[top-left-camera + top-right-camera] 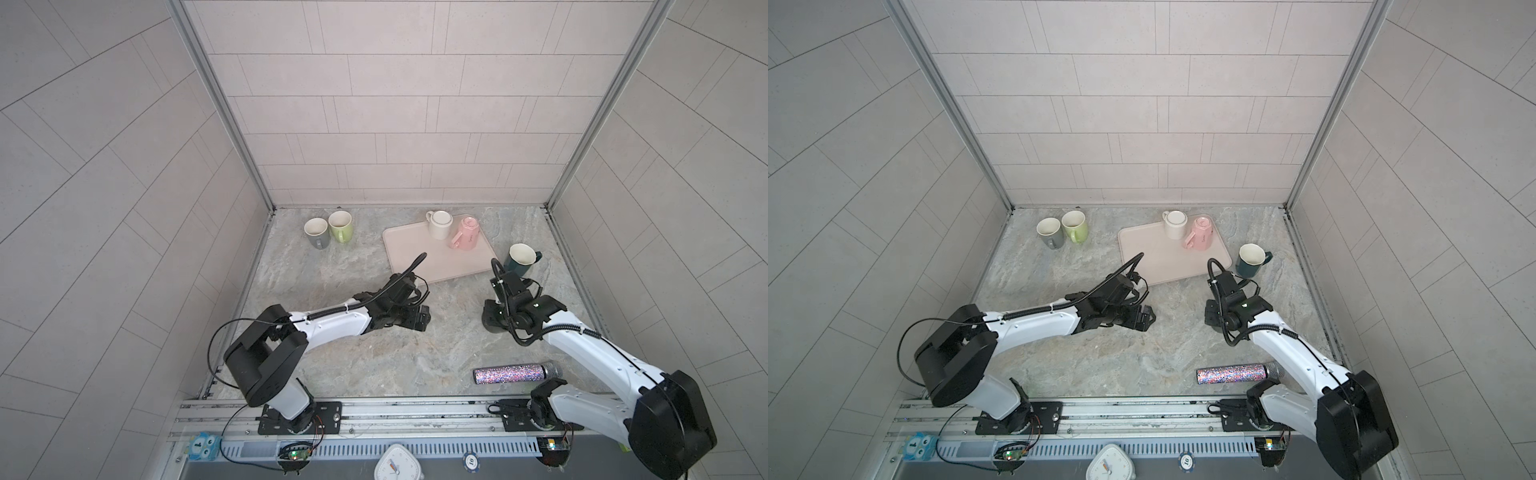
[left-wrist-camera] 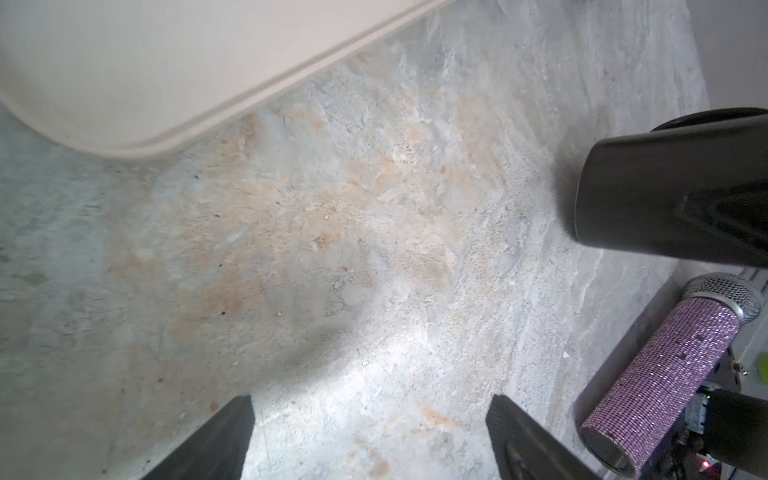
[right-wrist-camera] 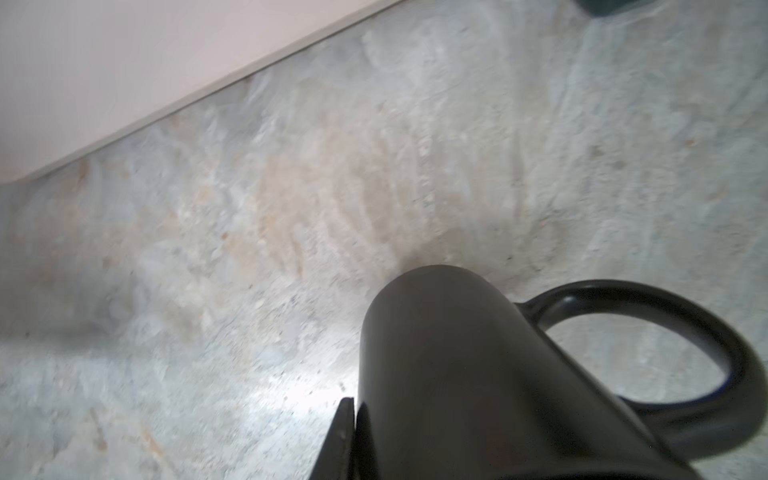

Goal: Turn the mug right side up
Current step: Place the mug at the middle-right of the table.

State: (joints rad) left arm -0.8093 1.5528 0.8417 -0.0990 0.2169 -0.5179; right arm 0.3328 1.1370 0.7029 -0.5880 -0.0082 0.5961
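Observation:
A black mug [image 3: 478, 374] is in my right gripper [image 1: 495, 312], low over the table's right half. The gripper is shut on the mug's wall near the rim. One finger [image 3: 341, 436] lies flat against the outside; the other is hidden. The mug's closed end points away from the wrist toward the table, and its handle [image 3: 665, 332] sticks out sideways. I cannot tell whether it touches the table. The left wrist view shows the same black mug [image 2: 673, 195]. My left gripper [image 2: 370, 419] is open over bare table, to the mug's left in both top views, with nothing between its fingers.
A pink tray [image 1: 419, 257] at the back holds a white mug [image 1: 439, 224] and a pink mug [image 1: 466, 233], both bottom up. A dark green mug [image 1: 520, 258] stands upright right of it. Grey [image 1: 316, 232] and green [image 1: 341, 226] mugs stand back left. A glittery microphone [image 1: 517, 372] lies front right.

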